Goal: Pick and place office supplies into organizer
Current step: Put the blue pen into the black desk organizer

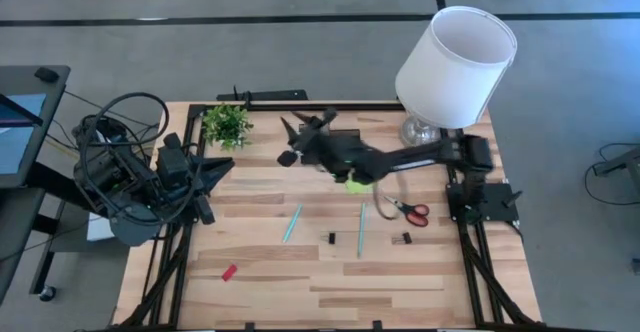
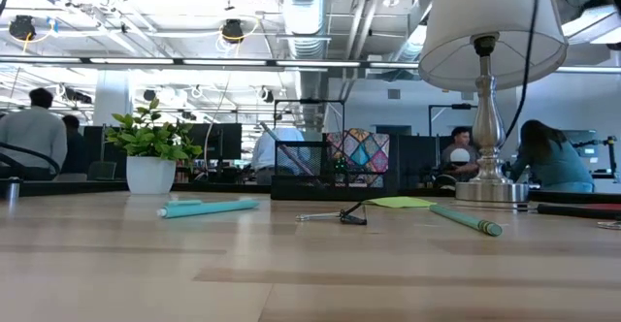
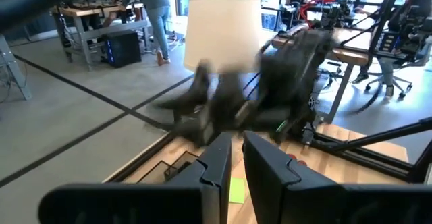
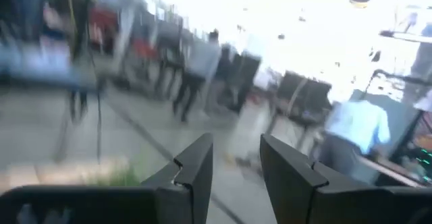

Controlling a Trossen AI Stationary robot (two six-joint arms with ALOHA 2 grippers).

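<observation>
Red eraser lies nearest; right gripper (image 1: pixel 296 140), fingers parted, empty, near plant (image 1: pixel 227 124).

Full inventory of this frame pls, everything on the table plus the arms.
table: 1, light wood
lamp: 1, white shade, far right corner
plant: 1, green in white pot, far left
organizer: 1, black, far middle, partly under the right arm
sticky pad: 1, lime green, just in front of the organizer
scissors: 1, red handles, right of centre
teal pen: 1, centre
green pen: 1, centre, right of the teal pen
clips: 2, black, one on each side of the green pen
eraser: 1, red, near left
people: several, in the room beyond the table
left gripper: parked at the left edge, jaws together
right gripper: raised over the organizer, jaws open, empty
</observation>
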